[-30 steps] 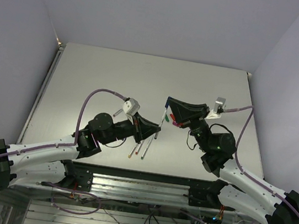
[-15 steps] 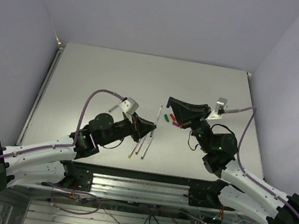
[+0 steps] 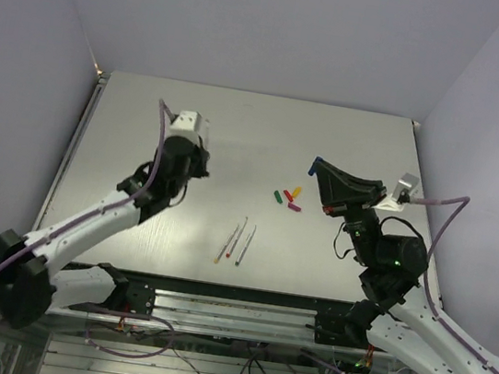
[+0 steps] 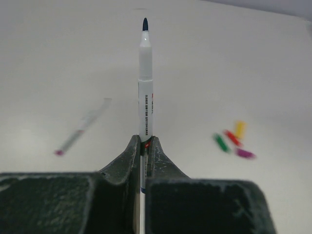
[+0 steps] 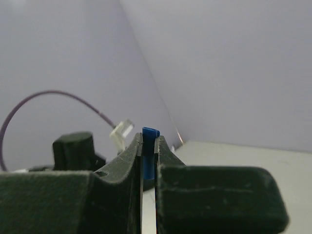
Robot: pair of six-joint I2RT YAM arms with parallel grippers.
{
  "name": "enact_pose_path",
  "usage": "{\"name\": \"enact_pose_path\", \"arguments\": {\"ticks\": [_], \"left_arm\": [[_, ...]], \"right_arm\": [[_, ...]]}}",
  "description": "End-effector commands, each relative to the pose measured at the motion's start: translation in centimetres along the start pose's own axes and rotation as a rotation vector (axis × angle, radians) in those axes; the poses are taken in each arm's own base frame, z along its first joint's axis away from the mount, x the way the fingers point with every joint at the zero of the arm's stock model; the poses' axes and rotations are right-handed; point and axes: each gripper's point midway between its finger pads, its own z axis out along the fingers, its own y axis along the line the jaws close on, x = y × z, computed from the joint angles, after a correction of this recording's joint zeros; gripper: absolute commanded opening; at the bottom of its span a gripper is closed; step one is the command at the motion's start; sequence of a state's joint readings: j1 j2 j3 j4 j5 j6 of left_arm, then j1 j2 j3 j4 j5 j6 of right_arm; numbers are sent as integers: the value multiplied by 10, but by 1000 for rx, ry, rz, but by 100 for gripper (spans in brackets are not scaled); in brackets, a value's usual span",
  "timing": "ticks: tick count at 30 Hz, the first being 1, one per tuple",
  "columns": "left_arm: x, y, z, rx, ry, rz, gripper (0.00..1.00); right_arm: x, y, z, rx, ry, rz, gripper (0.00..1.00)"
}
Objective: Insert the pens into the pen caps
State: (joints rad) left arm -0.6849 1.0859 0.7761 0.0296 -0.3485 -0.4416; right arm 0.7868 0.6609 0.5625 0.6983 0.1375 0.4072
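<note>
Pen (image 4: 146, 73) juts forward from clamped left end effector (image 4: 145, 142).

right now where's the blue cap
The blue cap is pinched between the right arm's fingers, held up over the right side of the table, to the right of the four loose caps lying mid-table.

You see a pale grey flat tabletop (image 3: 350, 136) filling mid-frame, plain lilac walls (image 3: 254, 20) across the top and sides, and a silver metal rail (image 3: 232, 311) along the bottom.
</note>
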Motion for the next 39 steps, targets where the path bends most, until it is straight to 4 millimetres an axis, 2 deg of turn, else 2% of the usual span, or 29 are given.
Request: {"name": "enact_pose_path", "arguments": {"ticks": [1,4,8,13,16,23,27,30,33,39], "left_arm": [[-10,64,34,-167,68,80,7],[-14,92,56,-234,114,138,7],[-4,126,78,-273,169,160,7],[15,170,101,-337,230,209,7],[14,194,115,-367,214,200,7],[22,221,152,-382,252,269,7],[25,228,168,-366,277,294,7],[40,235,178,-359,338,332,7],[60,245,182,-363,407,368,7],[76,254,186,-362,463,379,7]], "right_arm": [[41,-32,-14,147,160,-22,0],[55,-44,-23,202,206,-29,0],[62,-56,-35,253,226,-41,0],[66,-60,-43,272,255,-52,0],[67,-59,-47,269,262,-41,0],[77,-65,-56,293,288,-28,0],[83,-66,-55,293,307,-33,0],[88,-68,-54,298,321,-37,0],[90,-68,-54,295,326,-41,0],[97,-73,-58,310,340,-46,0]]}}
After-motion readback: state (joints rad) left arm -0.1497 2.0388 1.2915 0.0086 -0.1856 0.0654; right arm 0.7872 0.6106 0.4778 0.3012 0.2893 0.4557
